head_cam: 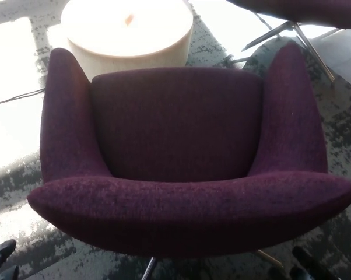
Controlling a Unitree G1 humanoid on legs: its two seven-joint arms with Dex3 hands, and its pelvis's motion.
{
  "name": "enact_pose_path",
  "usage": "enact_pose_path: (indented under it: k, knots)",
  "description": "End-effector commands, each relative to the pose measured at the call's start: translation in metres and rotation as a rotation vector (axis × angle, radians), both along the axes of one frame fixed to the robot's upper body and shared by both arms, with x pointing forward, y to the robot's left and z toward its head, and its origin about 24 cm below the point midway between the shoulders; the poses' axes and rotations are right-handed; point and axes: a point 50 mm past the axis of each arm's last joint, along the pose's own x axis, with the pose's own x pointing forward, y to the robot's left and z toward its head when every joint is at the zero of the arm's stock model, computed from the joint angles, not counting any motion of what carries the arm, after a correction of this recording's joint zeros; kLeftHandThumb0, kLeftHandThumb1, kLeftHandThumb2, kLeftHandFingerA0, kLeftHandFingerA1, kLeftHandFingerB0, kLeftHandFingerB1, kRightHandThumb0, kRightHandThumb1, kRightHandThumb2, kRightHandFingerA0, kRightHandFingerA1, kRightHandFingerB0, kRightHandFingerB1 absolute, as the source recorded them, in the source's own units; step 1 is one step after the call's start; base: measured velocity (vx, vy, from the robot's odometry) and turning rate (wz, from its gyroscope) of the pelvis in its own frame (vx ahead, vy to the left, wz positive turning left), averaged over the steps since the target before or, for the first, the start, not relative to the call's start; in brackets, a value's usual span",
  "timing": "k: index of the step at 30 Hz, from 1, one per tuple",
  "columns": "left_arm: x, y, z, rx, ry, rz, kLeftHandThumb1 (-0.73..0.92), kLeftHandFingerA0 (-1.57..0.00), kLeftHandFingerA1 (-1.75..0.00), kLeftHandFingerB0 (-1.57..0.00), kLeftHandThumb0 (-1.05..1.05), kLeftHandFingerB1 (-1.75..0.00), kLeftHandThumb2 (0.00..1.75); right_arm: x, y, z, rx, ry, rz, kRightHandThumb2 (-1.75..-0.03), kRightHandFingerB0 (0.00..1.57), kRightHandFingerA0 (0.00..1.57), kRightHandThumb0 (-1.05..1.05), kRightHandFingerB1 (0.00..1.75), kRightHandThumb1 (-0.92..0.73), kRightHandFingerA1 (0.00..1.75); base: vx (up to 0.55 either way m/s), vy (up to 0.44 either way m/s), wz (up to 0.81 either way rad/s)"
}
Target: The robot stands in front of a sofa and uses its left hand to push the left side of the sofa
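Observation:
The sofa is a purple fabric armchair (175, 122) that fills most of the head view, its back rim nearest me and its seat facing away. Its left armrest (65, 116) rises at picture left, its right armrest (292, 111) at picture right. Only the black fingertips of my left hand (2, 262) show at the bottom left corner, below and to the left of the chair's near rim (187, 213). They are spread, apart from the fabric, and hold nothing. A dark part of my right hand (306, 265) shows at the bottom edge, under the rim.
A round cream side table (129, 32) stands just beyond the chair's seat. Metal legs of a second purple chair (280, 32) reach in at the top right. A thin cable (15, 96) lies on the patterned grey carpet at left. Chair base legs (147, 268) show below the rim.

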Motion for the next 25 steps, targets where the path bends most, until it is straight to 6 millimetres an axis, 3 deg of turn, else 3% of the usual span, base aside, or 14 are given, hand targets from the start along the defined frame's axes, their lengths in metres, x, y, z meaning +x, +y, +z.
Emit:
enact_pose_path:
  k: [1,6,11,12,18,19,25]
  knots:
    - [-0.004,0.001,0.003,0.046,-0.038,-0.029,0.72,-0.06,-0.19,-0.06,-0.93,-0.09,1.04,-0.002,-0.007,0.000,-0.028,0.019,0.007,-1.20,0.00,0.09,0.14,0.68,-0.17,0.75,0.00,0.000,0.00]
    - [-0.010,-0.001,0.000,0.041,-0.035,-0.023,0.67,0.00,-0.25,-0.02,-0.77,-0.21,1.06,-0.003,-0.005,-0.001,-0.014,0.026,0.011,-1.21,0.00,0.07,0.17,0.69,-0.18,0.74,0.00,0.000,0.00]
    - [-0.011,-0.004,-0.002,-0.004,-0.035,-0.015,0.70,0.00,-0.19,0.00,-0.84,-0.13,1.05,-0.003,-0.004,-0.001,-0.024,0.018,0.032,-1.23,0.00,0.07,0.17,0.69,-0.22,0.74,0.00,0.000,0.00]
    - [-0.013,-0.004,-0.004,-0.026,-0.032,-0.011,0.70,0.00,-0.17,0.00,-0.83,-0.14,1.05,-0.004,-0.004,-0.001,-0.016,0.018,0.028,-1.20,0.00,0.08,0.19,0.68,-0.16,0.75,0.00,0.000,0.00]
    - [-0.015,-0.005,-0.005,-0.052,-0.034,0.000,0.71,0.00,-0.17,0.00,-0.83,-0.14,1.05,-0.004,-0.004,-0.001,-0.007,0.022,0.022,-1.19,0.00,0.09,0.19,0.69,-0.14,0.75,0.00,0.000,0.00]
    - [-0.016,-0.007,-0.008,-0.093,-0.033,0.018,0.68,0.00,-0.17,0.00,-0.85,-0.13,1.04,-0.003,-0.003,-0.001,-0.013,0.031,0.022,-1.27,0.00,0.09,0.16,0.69,-0.30,0.75,0.00,0.000,0.00]
    - [-0.015,-0.011,-0.011,-0.121,-0.028,0.068,0.62,-0.04,-0.21,-0.05,-0.89,-0.13,1.00,0.002,-0.003,0.001,-0.021,0.043,0.024,-1.29,0.00,0.07,0.15,0.69,-0.33,0.75,0.00,0.000,0.00]
